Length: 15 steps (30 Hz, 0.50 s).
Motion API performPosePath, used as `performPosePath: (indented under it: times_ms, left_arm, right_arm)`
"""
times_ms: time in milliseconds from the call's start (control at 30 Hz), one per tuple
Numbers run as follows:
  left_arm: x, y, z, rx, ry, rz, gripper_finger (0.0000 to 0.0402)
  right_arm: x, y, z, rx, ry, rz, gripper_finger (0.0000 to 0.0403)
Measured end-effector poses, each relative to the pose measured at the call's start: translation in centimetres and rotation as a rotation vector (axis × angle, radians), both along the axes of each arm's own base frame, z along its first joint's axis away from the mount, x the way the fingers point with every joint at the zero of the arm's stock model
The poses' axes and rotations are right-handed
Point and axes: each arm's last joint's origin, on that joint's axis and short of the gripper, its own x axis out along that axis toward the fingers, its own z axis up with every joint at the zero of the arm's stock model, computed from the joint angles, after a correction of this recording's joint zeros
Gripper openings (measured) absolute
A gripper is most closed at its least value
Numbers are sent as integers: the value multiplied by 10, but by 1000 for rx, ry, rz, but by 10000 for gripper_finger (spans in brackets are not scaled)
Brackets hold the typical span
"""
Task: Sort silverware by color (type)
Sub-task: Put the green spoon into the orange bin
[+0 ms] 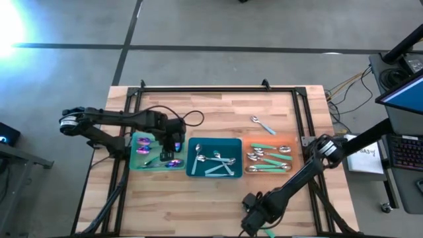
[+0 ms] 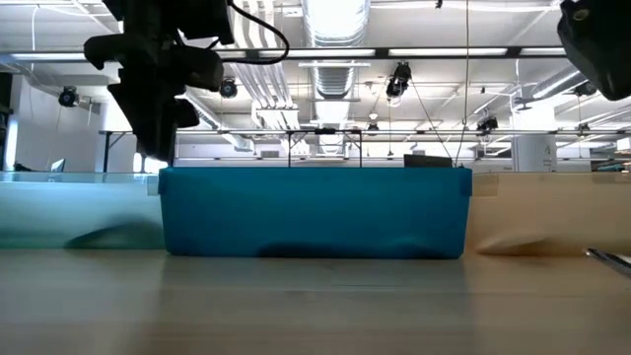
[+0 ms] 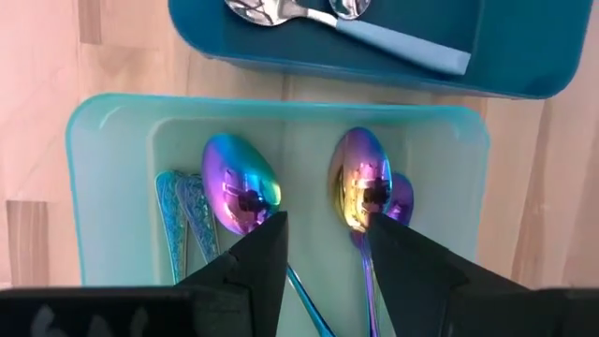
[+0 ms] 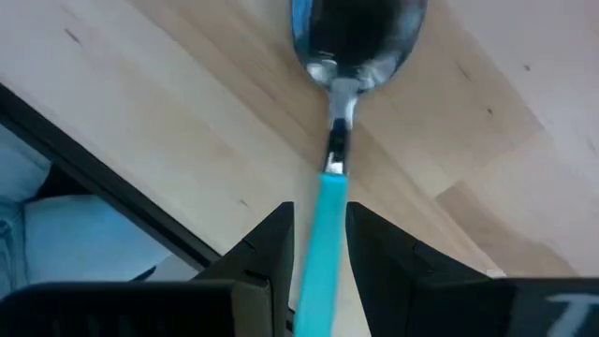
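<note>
Wood table (image 1: 218, 192) w/ 3 trays, ceiling lights (image 2: 335, 25).

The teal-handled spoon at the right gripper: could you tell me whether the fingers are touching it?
Not touching yet. In the right wrist view, the right gripper has its two fingers open on both sides of the teal-handled spoon, with a gap showing by the left finger.

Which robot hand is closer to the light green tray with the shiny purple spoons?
The left gripper is closer: it hangs right over the pale green plastic tray, above its iridescent purple spoons. The right gripper is far off at the table's front edge, over a teal-handled spoon.
</note>
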Motion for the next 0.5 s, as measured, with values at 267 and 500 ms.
performPosePath:
  times_ms: [267,500]
  left_arm:
    - [5,-7,1,3,-45,-32,134]
    - [7,-13,2,4,-68,-57,134]
  right_arm:
    - [0,2,-7,-19,5,6,91]
    - [-2,0,-22,-33,46,10,91]
